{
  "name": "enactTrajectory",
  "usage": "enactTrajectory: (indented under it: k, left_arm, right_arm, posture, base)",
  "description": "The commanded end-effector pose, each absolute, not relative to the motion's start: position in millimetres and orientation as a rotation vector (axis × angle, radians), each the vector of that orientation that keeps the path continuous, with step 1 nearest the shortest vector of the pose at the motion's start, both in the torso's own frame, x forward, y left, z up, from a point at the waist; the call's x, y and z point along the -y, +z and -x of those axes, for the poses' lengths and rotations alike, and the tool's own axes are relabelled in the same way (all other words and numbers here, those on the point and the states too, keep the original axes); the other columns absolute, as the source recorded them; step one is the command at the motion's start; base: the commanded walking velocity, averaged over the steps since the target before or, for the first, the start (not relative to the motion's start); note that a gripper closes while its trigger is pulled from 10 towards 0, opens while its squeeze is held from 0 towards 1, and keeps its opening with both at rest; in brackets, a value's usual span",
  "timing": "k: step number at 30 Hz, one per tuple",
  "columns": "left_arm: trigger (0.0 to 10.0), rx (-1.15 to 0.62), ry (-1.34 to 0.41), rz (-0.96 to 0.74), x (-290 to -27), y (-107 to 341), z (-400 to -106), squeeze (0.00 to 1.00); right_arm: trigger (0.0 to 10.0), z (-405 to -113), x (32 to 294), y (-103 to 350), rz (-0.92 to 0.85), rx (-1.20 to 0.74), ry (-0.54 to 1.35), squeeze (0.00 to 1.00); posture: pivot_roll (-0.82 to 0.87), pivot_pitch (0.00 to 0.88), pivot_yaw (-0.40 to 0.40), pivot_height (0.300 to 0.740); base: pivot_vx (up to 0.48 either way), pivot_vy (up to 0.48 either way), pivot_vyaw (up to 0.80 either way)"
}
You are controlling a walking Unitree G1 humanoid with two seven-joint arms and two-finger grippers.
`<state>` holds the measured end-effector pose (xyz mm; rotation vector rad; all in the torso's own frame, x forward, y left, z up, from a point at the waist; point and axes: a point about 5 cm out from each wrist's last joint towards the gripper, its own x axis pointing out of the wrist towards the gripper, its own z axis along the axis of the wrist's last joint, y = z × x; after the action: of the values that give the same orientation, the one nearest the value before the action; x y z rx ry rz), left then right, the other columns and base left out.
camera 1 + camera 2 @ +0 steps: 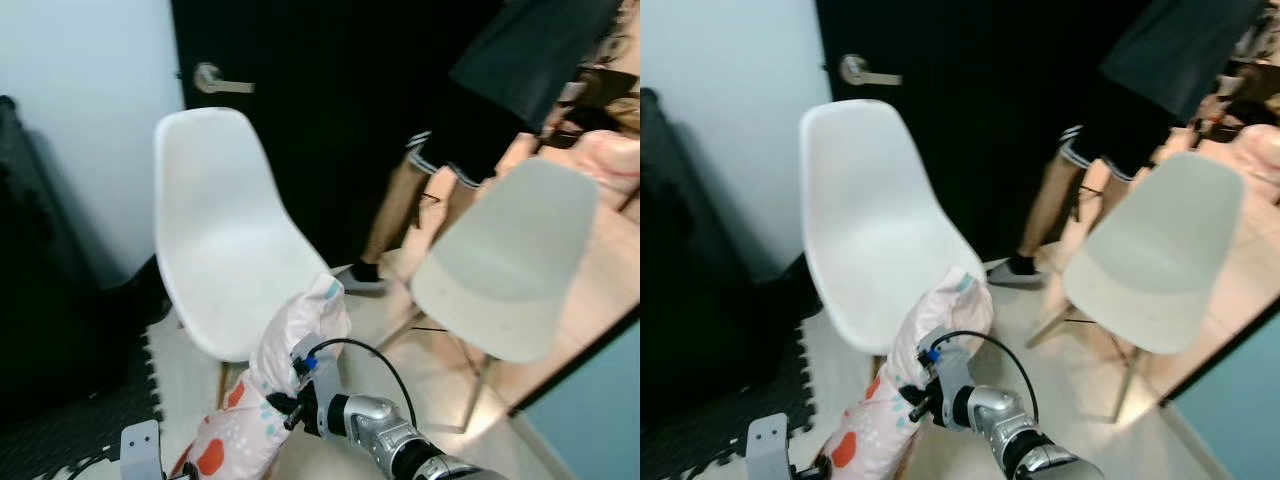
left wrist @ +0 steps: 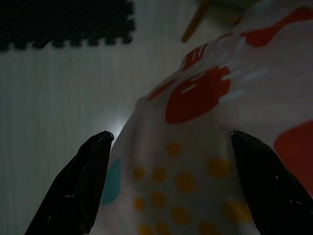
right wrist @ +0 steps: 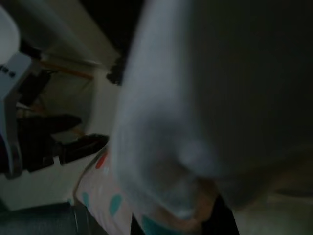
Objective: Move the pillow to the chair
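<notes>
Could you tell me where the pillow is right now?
The pillow is held up by the right gripper, low in the head views, just in front of the nearer white chair.
</notes>
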<state>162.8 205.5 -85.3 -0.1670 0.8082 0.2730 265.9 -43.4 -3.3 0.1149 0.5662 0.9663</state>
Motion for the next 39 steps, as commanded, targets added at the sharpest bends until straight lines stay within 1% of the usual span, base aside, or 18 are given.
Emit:
enactTrajectory:
  k: [1, 7, 8, 10, 11, 12, 13, 14, 16, 18, 19, 21, 22, 23, 26, 27, 32, 39]
  left_arm:
    - [10.0, -0.821, 0.261, 0.174, -200, -87, -162, 0.0]
    - [10.0, -0.821, 0.26, 0.174, -200, -87, -162, 0.0]
    - [10.0, -0.821, 0.259, 0.174, -199, -87, -161, 0.0]
    - [10.0, -0.821, 0.259, 0.174, -199, -87, -161, 0.0]
    - [10.0, -0.822, 0.258, 0.173, -199, -87, -161, 0.0]
    - [10.0, -0.824, 0.253, 0.171, -198, -88, -161, 0.0]
    - [10.0, -0.824, 0.253, 0.171, -198, -88, -161, 0.0]
    - [10.0, -0.828, 0.245, 0.168, -197, -88, -161, 0.0]
    - [10.0, -0.828, 0.245, 0.168, -197, -88, -161, 0.0]
    - [10.0, -0.835, 0.226, 0.159, -195, -89, -160, 0.0]
    - [10.0, -0.835, 0.226, 0.159, -195, -89, -160, 0.0]
    - [10.0, -0.842, 0.205, 0.148, -194, -89, -160, 0.0]
    - [10.0, -0.845, 0.196, 0.143, -193, -89, -160, 0.0]
    - [10.0, -0.845, 0.196, 0.143, -193, -89, -160, 0.0]
    - [10.0, -0.853, 0.167, 0.124, -191, -89, -160, 0.0]
    - [10.0, -0.853, 0.167, 0.124, -191, -89, -160, 0.0]
    - [10.0, -0.86, 0.151, 0.112, -191, -90, -159, 0.0]
    - [10.0, -0.86, 0.147, 0.105, -191, -90, -158, 0.0]
  right_arm:
    - [10.0, -277, 24, 15, -0.161, -0.481, 0.99, 0.0]
    - [10.0, -279, 28, 14, -0.134, -0.49, 0.941, 0.0]
    - [10.0, -281, 32, 11, -0.117, -0.503, 0.897, 0.0]
    - [10.0, -281, 32, 11, -0.117, -0.503, 0.897, 0.0]
    - [10.0, -282, 41, 7, -0.097, -0.528, 0.82, 0.0]
    - [10.0, -283, 55, 0, -0.085, -0.561, 0.711, 0.0]
    - [10.0, -283, 55, 0, -0.085, -0.561, 0.711, 0.0]
    - [10.0, -285, 72, -6, -0.083, -0.59, 0.594, 0.0]
    - [10.0, -285, 72, -6, -0.083, -0.59, 0.594, 0.0]
    - [10.0, -286, 102, -13, -0.09, -0.627, 0.408, 0.0]
    - [10.0, -286, 102, -13, -0.09, -0.627, 0.408, 0.0]
    - [10.0, -284, 125, -17, -0.087, -0.648, 0.291, 0.0]
    - [10.0, -283, 132, -19, -0.082, -0.656, 0.26, 0.0]
    - [10.0, -283, 132, -19, -0.082, -0.656, 0.26, 0.0]
    - [10.0, -278, 149, -24, -0.063, -0.672, 0.189, 0.0]
    - [10.0, -278, 149, -24, -0.063, -0.672, 0.189, 0.0]
    - [10.0, -275, 165, -26, -0.055, -0.68, 0.129, 0.0]
    - [10.0, -275, 169, -25, -0.071, -0.674, 0.101, 0.0]
  posture:
    - [0.13, 0.041, -0.12, 0.74]
    - [0.13, 0.042, -0.122, 0.74]
    - [0.13, 0.044, -0.123, 0.74]
    - [0.13, 0.044, -0.123, 0.74]
    - [0.13, 0.045, -0.123, 0.74]
    - [0.13, 0.045, -0.122, 0.74]
    - [0.13, 0.045, -0.122, 0.74]
    - [0.13, 0.046, -0.12, 0.74]
    - [0.13, 0.046, -0.12, 0.74]
    - [0.12, 0.046, -0.108, 0.74]
    - [0.12, 0.046, -0.108, 0.74]
    - [0.11, 0.047, -0.094, 0.74]
    - [0.11, 0.047, -0.094, 0.74]
    - [0.11, 0.047, -0.094, 0.74]
    - [0.1, 0.054, -0.075, 0.74]
    - [0.1, 0.054, -0.075, 0.74]
    - [0.09, 0.06, -0.067, 0.74]
    - [0.1, 0.06, -0.071, 0.74]
  base:
    - [0.0, 0.0, 0.8]
    - [0.0, 0.0, 0.8]
    - [0.0, 0.0, 0.8]
    - [0.0, 0.0, 0.8]
    - [0.0, 0.0, 0.8]
    - [0.0, 0.0, 0.8]
    - [0.0, 0.0, 0.8]
    - [0.0, 0.0, 0.8]
    - [0.0, 0.0, 0.8]
    - [0.0, 0.0, 0.8]
    - [0.0, 0.0, 0.8]
    - [0.0, 0.0, 0.8]
    - [0.0, 0.0, 0.8]
    - [0.0, 0.0, 0.8]
    - [0.0, 0.0, 0.8]
    - [0.0, 0.0, 0.8]
    - [0.0, 0.0, 0.8]
    - [0.0, 0.0, 0.8]
